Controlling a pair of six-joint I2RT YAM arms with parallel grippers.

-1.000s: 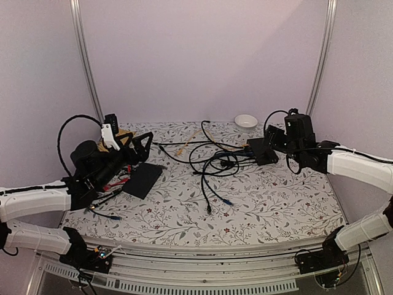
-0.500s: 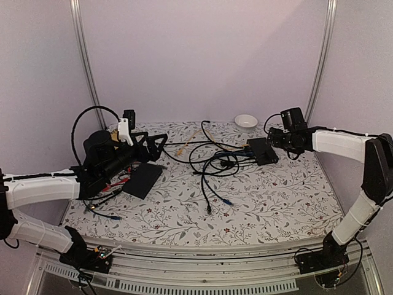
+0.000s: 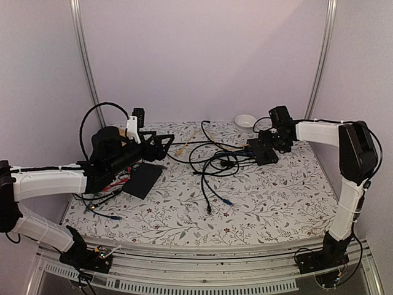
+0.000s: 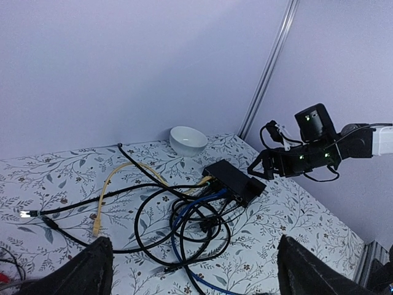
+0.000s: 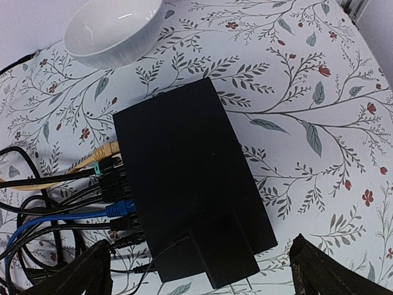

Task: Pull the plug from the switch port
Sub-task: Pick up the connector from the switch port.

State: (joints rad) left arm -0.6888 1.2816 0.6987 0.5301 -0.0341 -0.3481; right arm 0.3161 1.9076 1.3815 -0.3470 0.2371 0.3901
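The switch (image 5: 190,184) lies flat at the far right of the surface (image 3: 276,203), near a white bowl (image 5: 113,27); yellow, black and blue plugs (image 5: 123,207) sit in its ports; the right fingers (image 5: 331,273) hang spread wide above it, holding nothing; the left fingers (image 4: 92,273), also apart and empty, hover well away on the left.

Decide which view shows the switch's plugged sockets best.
The right wrist view: the switch sits large, its plugs lined along one edge. The left wrist view shows it small and oblique; the top external view, even smaller among cables.
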